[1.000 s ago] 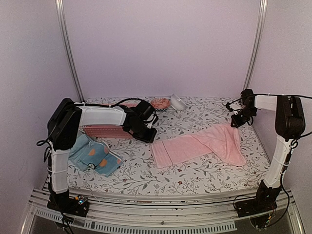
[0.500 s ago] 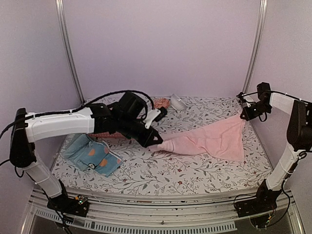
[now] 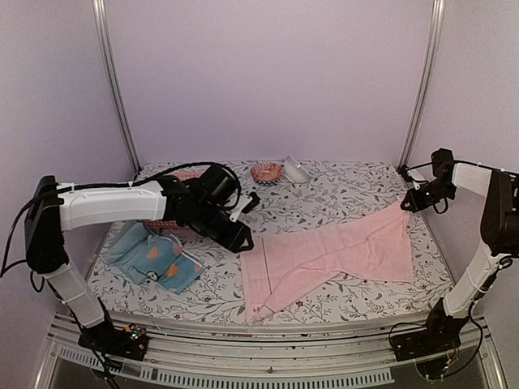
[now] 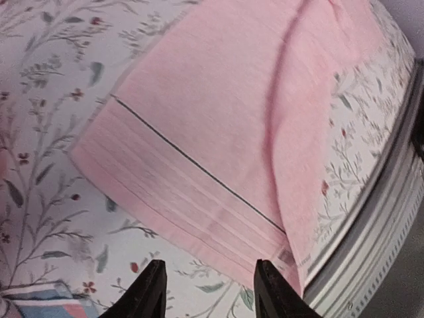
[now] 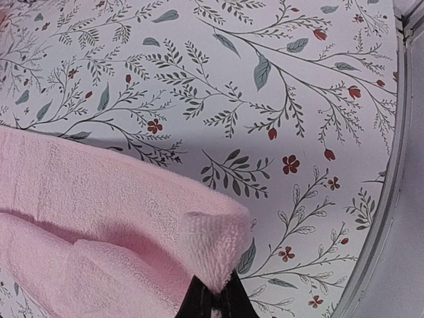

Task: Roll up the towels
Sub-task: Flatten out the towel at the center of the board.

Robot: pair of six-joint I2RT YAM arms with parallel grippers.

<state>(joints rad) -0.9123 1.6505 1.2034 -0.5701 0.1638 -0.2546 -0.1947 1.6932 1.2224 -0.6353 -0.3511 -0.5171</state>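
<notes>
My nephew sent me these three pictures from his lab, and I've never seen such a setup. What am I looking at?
Two robot arms are bolted at the near edge of a table with a flowered cover. The wide picture comes from a fixed camera above and behind them. The other two come from small cameras on each wrist, looking past that arm's own fingers. On the table lie a pink towel, spread out, and a crumpled blue towel at the left. The right gripper is shut on one corner of the pink towel. The left gripper hangs open over that towel's other end, holding nothing.
</notes>
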